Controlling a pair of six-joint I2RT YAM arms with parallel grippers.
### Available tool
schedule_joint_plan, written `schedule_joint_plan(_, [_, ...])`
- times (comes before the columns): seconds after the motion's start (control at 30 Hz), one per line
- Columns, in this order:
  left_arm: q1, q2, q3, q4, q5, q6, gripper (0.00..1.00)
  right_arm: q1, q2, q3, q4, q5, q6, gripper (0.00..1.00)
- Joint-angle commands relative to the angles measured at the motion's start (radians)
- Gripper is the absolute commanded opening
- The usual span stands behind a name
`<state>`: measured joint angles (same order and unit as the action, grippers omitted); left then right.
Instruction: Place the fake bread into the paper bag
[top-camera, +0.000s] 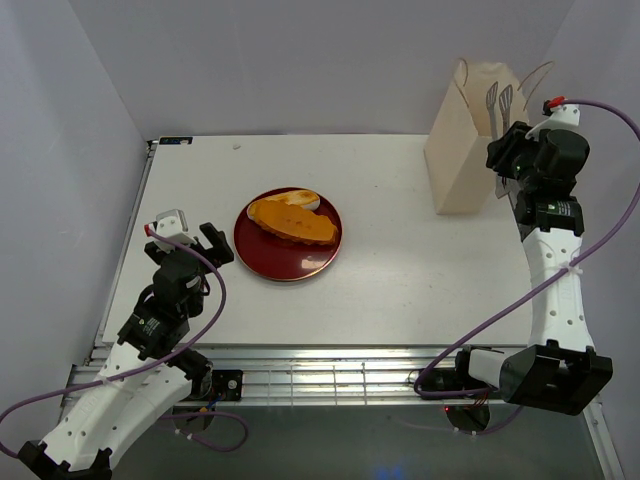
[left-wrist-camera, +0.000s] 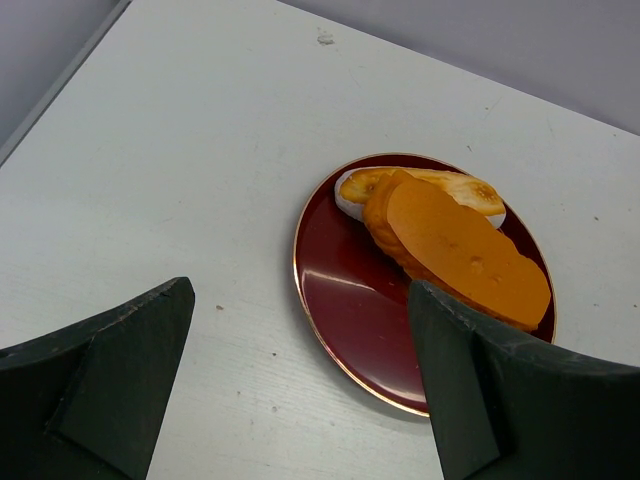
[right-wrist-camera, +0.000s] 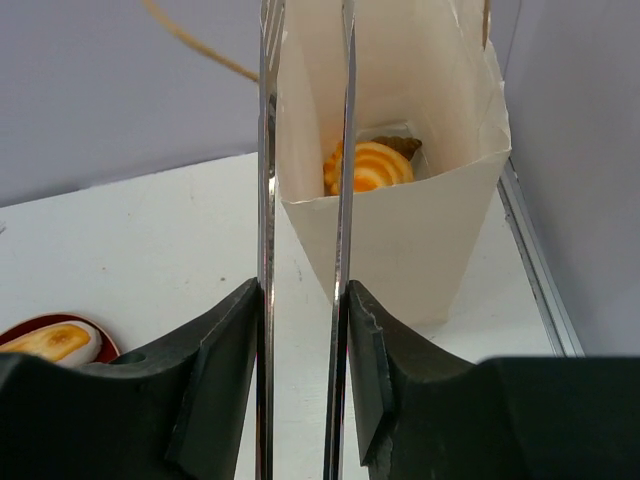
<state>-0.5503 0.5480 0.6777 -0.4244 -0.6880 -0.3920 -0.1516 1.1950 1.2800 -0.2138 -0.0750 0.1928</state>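
Golden-orange fake bread (top-camera: 292, 219) is seen on the red plate (top-camera: 262, 264) at centre, long axis slanting upper left to lower right, just right of the spread left gripper (top-camera: 190, 235), the nearer one. At upper right, over the paper bag (top-camera: 455, 160), tongs (top-camera: 498, 100) are pinched by the right gripper (right-wrist-camera: 300, 330).

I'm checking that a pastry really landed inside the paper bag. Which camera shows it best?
The right wrist view: it looks into the open paper bag at a striped pastry deep inside. The top external view shows only the bag's outside; the left wrist view misses the bag entirely.
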Motion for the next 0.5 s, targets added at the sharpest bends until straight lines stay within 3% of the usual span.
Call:
schedule_joint_plan(0.0, [-0.003, 0.006, -0.009, 0.019, 0.012, 0.012, 0.98, -0.008, -0.020, 0.061, 0.045, -0.055, 0.011, 0.44])
schedule_joint_plan(0.47, [-0.003, 0.009, -0.010, 0.026, 0.027, 0.021, 0.98, 0.018, -0.143, 0.186, -0.013, -0.264, -0.007, 0.44])
